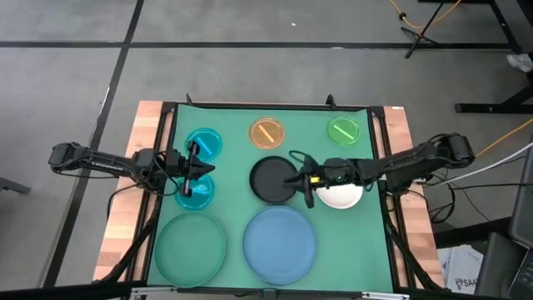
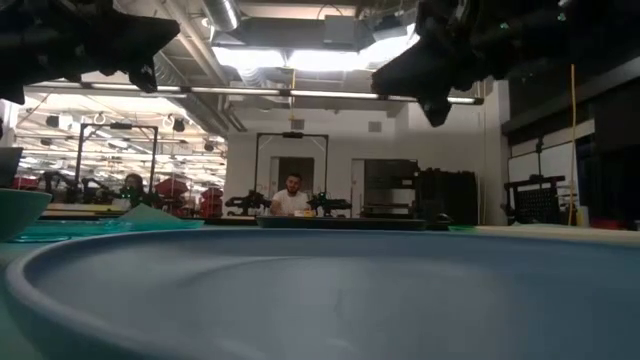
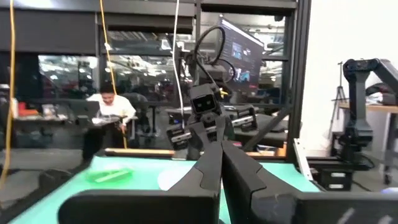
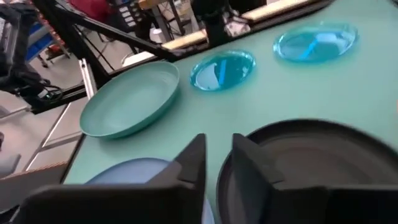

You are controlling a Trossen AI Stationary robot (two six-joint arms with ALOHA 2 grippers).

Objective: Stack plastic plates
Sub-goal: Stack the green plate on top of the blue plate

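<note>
Though closest to the front edge of the green mat point(image 1: 379, 250), touched by no gripper: big blue plate point(image 1: 280, 242) and, just beside it toward the left arm's side, big dark green plate point(image 1: 191, 243). Farther back, in the middle row, black plate point(image 1: 268, 182) with white plate point(image 1: 341, 198) near it on the right arm's side. Right gripper point(image 4: 217, 146) up above the mat at the black plate's rim, on the side facing the white plate. Fingers only a little apart, a thin gap with bare mat showing through it and nothing held. Black rim just beside one finger, not between the two. White plate partly hidden under the right arm. On the left arm's side, one see-through cyan plate point(image 1: 193, 193) level with the black plate and a second cyan plate point(image 1: 203, 143) behind it. Left gripper point(image 1: 194, 169) over the space between those two cyan plates, fingers pressed together and empty. Farthest back, small orange plate point(image 1: 266, 132) in the middle and small light green plate point(image 1: 343, 130) toward the right arm's side, both well apart from either gripper.
</note>
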